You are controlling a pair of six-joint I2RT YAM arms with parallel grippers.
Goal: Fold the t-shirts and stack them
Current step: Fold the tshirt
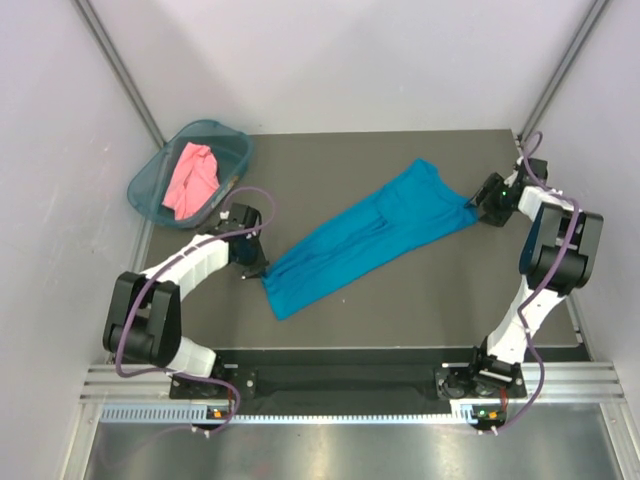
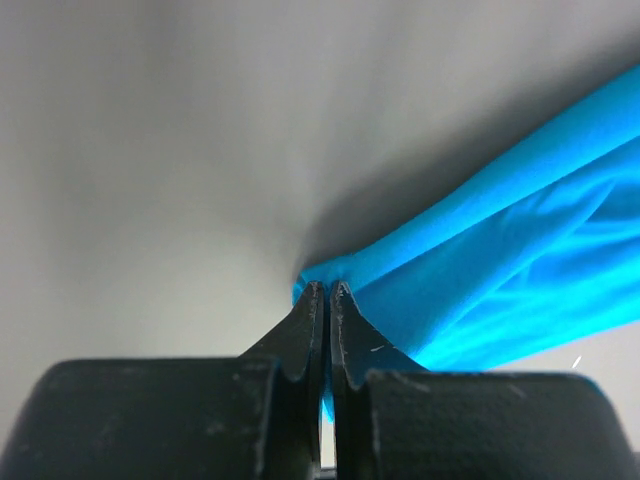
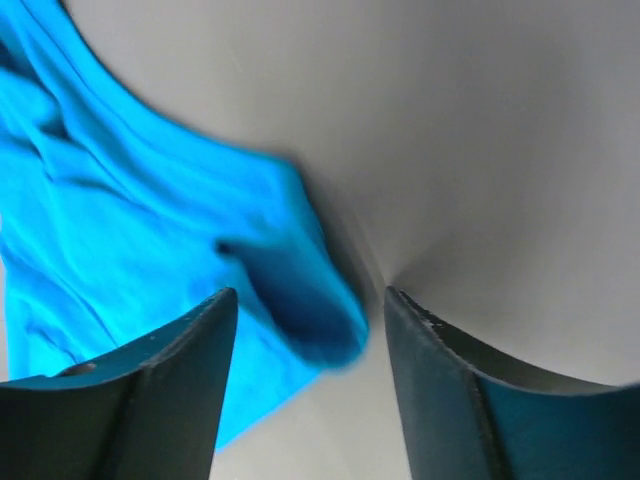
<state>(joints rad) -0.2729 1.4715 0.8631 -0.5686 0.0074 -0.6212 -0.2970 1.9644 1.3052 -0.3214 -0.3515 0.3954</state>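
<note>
This was a robotics lab cell: a left arm (image 1: 190, 262) and a right arm (image 1: 552, 250) stood bolted to an aluminium rail (image 1: 340, 405) at the near edge of the table (image 1: 400, 300), boxed in by plain white panels (image 1: 350, 60) on metal struts (image 1: 120, 70).

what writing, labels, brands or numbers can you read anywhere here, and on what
No text can be read in any view.
The teal-blue t-shirt, the pink t-shirt and the basket are plain: no print or label shows.
The pale strip at the near edge carries fine marks, too small to tell if they are text.
</note>
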